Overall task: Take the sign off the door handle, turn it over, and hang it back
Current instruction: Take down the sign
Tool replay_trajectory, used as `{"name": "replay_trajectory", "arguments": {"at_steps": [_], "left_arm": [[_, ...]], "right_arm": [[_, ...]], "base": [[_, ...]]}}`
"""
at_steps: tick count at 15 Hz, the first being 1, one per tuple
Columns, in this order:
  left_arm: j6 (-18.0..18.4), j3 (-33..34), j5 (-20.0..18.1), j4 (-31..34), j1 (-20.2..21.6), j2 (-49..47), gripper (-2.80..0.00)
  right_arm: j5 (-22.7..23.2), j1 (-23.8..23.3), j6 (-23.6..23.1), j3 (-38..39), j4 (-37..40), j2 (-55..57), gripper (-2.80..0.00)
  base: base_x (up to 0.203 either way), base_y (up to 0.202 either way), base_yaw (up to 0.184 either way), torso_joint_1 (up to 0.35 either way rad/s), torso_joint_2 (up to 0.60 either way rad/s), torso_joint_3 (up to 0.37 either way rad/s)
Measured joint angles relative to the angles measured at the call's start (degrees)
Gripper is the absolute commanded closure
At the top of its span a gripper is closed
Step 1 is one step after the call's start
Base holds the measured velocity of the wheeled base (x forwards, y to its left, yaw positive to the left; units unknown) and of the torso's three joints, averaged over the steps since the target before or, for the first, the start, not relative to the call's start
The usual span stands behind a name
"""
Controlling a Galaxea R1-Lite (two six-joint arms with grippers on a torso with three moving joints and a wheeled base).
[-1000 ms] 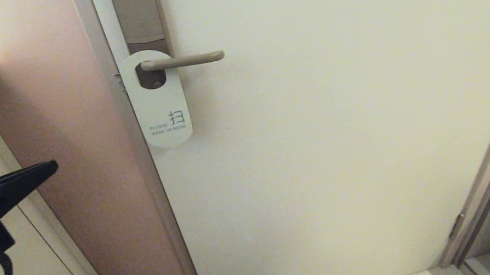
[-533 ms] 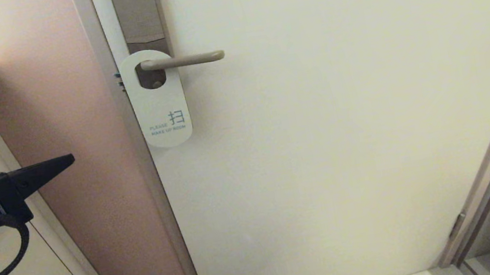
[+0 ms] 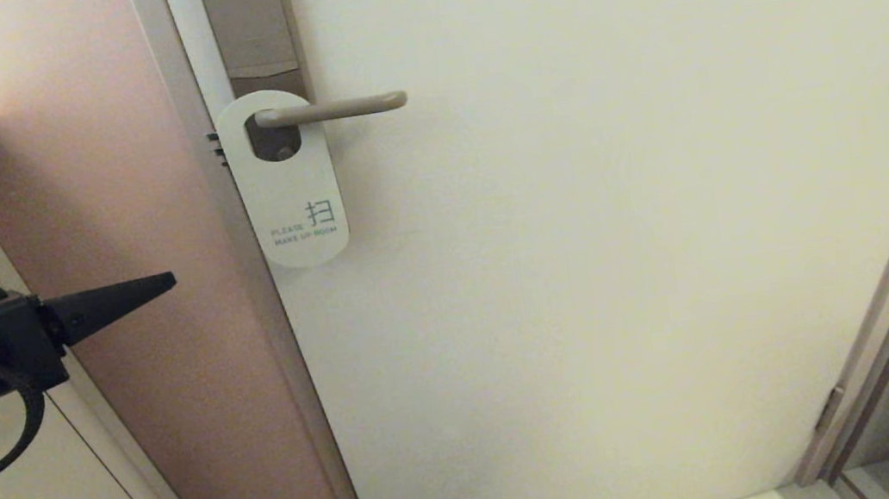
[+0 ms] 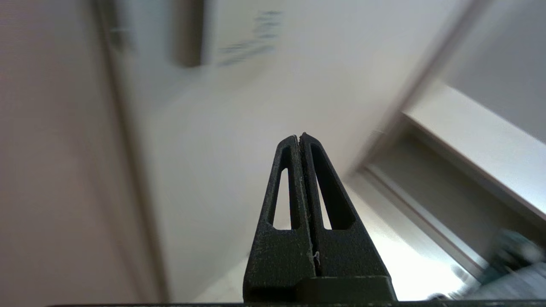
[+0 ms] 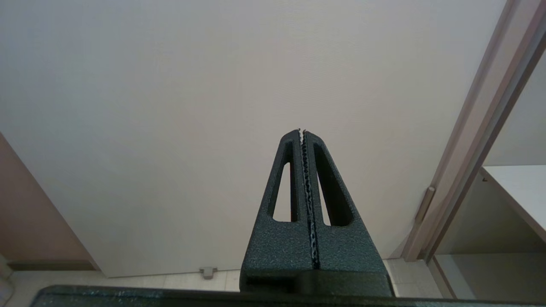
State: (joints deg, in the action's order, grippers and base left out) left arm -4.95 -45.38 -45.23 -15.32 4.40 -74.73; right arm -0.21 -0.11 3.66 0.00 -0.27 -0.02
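Our left gripper (image 3: pixel 169 280), jaws clenched on nothing, points toward the sign (image 3: pixel 285 180), which hangs long axis vertical from the door handle (image 3: pixel 333 109), up and to our right; our right gripper (image 5: pixel 302 130) waits clenched, unseen from the head.

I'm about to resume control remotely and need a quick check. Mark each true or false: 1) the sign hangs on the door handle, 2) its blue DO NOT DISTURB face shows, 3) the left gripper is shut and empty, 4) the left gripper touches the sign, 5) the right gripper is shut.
1) True: the sign hangs by its hole on the door handle.
2) False: the white face reading PLEASE MAKE UP ROOM shows.
3) True: the left gripper is shut with nothing between its fingers.
4) False: it is left of and below the sign, apart from it.
5) True: the right gripper is shut, facing the door.
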Motion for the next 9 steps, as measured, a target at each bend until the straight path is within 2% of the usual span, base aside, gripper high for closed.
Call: {"name": "replay_trajectory", "arguments": {"at_steps": [3,5,8,9], "left_arm": [[0.05,-2.28,-5.06,-0.07,-0.11,-2.25,0.0],[0.16,-4.46,-6.87,-0.99,-0.02,-4.03,0.0],[0.1,-5.66,-7.72,-7.39,0.13,-7.73,0.0],[0.03,-5.92,-9.14,-9.47,0.15,-9.1,0.0]], "right_arm": [[0.02,0.0,0.0,0.0,0.02,0.0,0.0],[0.01,0.0,0.02,0.0,0.05,0.0,0.0],[0.02,0.01,0.0,0.0,0.02,0.0,0.0],[0.02,0.0,0.0,0.0,0.03,0.0,0.0]], "base": [[0.0,0.0,0.0,0.0,0.0,0.0],[0.0,0.0,0.0,0.0,0.0,0.0],[0.0,0.0,0.0,0.0,0.0,0.0],[0.0,0.0,0.0,0.0,0.0,0.0]]}}
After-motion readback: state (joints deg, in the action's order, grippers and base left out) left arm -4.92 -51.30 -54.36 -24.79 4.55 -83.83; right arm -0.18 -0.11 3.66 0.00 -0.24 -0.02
